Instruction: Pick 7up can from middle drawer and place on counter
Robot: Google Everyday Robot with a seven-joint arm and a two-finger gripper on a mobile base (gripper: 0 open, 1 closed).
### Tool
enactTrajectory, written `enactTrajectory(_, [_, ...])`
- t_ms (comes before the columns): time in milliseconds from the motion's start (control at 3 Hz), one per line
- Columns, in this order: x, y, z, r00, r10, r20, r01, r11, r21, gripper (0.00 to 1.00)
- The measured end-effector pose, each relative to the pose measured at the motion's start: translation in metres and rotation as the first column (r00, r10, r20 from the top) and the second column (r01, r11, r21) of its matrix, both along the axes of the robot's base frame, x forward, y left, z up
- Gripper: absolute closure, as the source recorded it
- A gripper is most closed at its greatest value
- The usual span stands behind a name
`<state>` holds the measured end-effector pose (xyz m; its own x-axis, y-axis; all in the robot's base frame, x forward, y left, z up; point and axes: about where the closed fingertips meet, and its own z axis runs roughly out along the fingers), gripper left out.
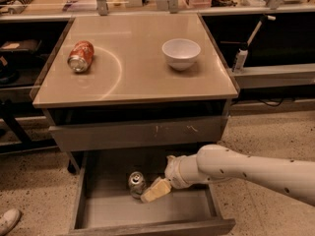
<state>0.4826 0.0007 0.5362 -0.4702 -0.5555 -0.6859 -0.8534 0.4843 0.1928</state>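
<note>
The 7up can (137,183) stands upright on the flat grey floor of the open middle drawer (118,211), silver top showing. My gripper (155,190) reaches into the drawer from the right on the white arm and sits just right of the can, its pale fingertips close against the can's lower side. The glossy beige counter (138,73) with its pale arc mark lies above.
An orange-red can (80,56) lies on its side at the counter's left. A white bowl (181,53) stands at the counter's right. A shut drawer with a scratched front (138,133) sits above the open one. A shoe (9,221) is at bottom left.
</note>
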Motion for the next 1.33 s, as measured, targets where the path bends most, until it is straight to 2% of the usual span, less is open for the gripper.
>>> enactTrajectory(667, [0.002, 0.008, -0.012, 0.9998, 0.012, 0.018, -0.012, 1.000, 0.015, 0.00])
enactTrajectory(1000, [-0.001, 0.018, -0.033, 0.9995, 0.001, 0.030, -0.002, 0.999, 0.039, 0.00])
enactTrajectory(1333, [0.015, 0.034, -0.067, 0.9993, -0.019, 0.032, 0.016, 0.997, 0.079, 0.00])
